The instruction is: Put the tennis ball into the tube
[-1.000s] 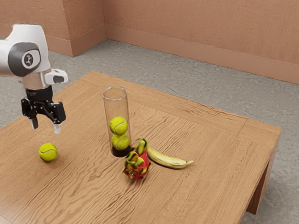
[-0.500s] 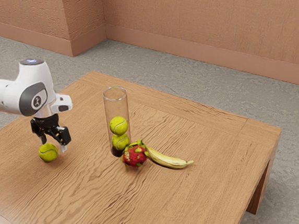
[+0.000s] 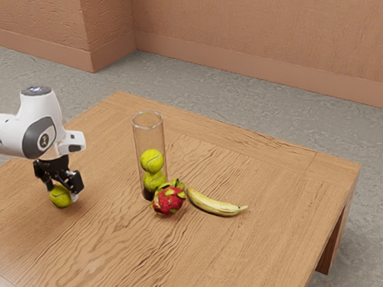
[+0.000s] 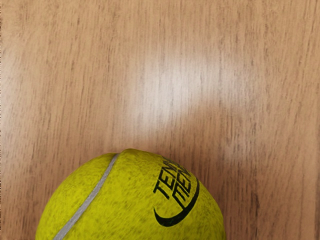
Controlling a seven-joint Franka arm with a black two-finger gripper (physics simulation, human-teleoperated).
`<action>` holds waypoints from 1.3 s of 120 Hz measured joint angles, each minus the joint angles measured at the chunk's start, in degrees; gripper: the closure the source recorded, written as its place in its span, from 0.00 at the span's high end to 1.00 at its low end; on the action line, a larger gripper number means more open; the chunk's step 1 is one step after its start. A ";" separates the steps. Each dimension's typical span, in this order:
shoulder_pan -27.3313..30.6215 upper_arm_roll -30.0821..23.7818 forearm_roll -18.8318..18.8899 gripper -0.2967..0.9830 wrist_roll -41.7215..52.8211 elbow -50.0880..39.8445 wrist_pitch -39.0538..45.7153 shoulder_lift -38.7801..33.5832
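Observation:
My gripper (image 3: pixel 61 191) is low over the table at the exterior view's left, its open fingers on either side of the loose tennis ball (image 3: pixel 60 196). The ball rests on the wood, its top partly hidden by the hand. In the wrist view the tennis ball (image 4: pixel 132 200) shows its pale seam and dark lettering, just under the hand. Farther toward the exterior view's right, the clear tube (image 3: pixel 140 142) stands upright with two tennis balls (image 3: pixel 152 161) stacked inside above its black base.
A red dragon fruit (image 3: pixel 168 200) lies by the tube's base, partly in front of it; whether they touch I cannot tell. Beyond it is a yellow banana (image 3: pixel 214 204). All of these are on the wooden table (image 3: pixel 234 268).
My hand has come down from above to around the loose ball, which has stayed in place. The dragon fruit has rolled a little toward the exterior view's left, in front of the tube's base.

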 joint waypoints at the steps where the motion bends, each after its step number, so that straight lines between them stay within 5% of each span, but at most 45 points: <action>1: 0.01 0.03 0.00 0.77 0.03 0.01 0.03 0.11; 72: -0.03 1.03 0.18 0.54 1.56 0.53 2.50 2.47; 100: -0.12 0.24 0.54 0.49 1.09 0.72 -3.83 -9.00; 124: 0.77 -4.30 1.33 0.49 -0.67 15.54 -18.84 -14.11; 156: -2.38 -9.83 2.64 0.50 -3.16 30.33 -29.17 -7.15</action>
